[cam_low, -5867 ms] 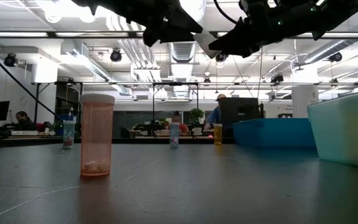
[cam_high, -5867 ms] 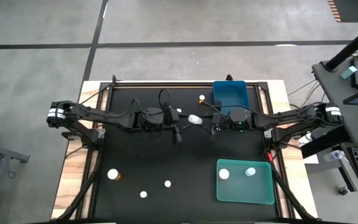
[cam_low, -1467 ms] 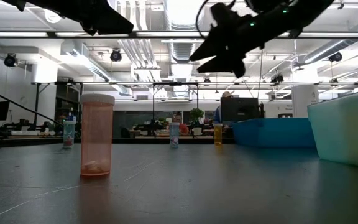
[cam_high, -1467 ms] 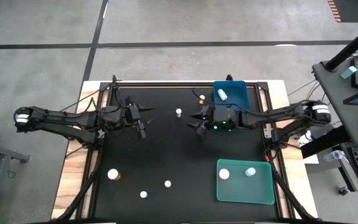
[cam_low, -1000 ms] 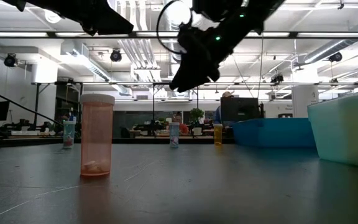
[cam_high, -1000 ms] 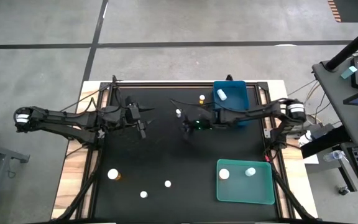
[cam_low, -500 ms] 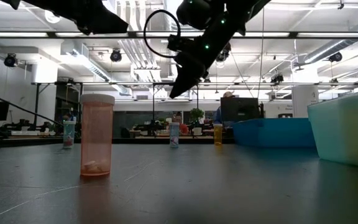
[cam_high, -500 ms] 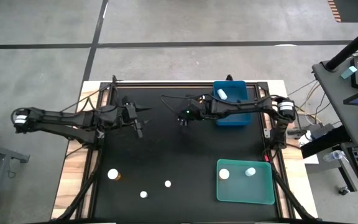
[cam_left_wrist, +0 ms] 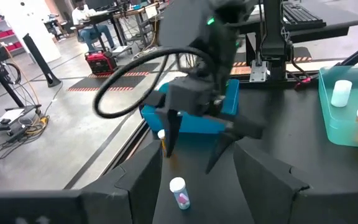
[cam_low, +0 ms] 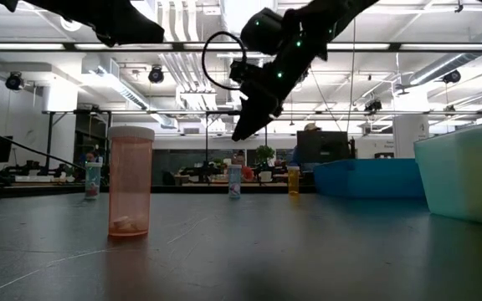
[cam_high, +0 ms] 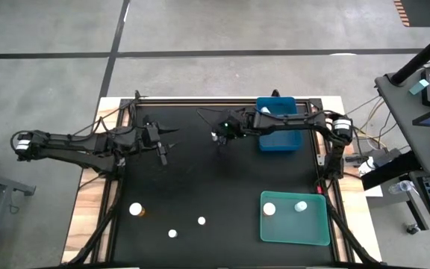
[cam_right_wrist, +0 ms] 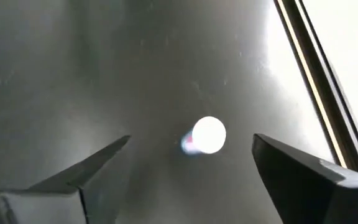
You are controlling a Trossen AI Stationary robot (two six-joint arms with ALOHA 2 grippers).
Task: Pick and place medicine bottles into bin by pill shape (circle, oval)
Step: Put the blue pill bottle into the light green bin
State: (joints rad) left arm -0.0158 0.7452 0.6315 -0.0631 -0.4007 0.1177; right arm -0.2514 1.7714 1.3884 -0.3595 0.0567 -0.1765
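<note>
Medicine bottle [cam_high: 214,135] standing upright about a bin's width left of the blue bin [cam_high: 278,139], white cap up, long axis vertical. Right gripper [cam_high: 220,138] hanging directly over it in the high view, fingers spread, probably lining up for a top-down grab; left gripper [cam_high: 161,152] waiting well apart from the blue bin, partly open, holding nothing.

Hovering above the bottle [cam_low: 235,180] in the low view, right gripper [cam_low: 247,125] not yet touching it.

Showing in the left wrist view: bottle [cam_left_wrist: 178,191] upright before the blue bin [cam_left_wrist: 232,102].

Framing the cap [cam_right_wrist: 208,135] between open fingers in the right wrist view.
</note>
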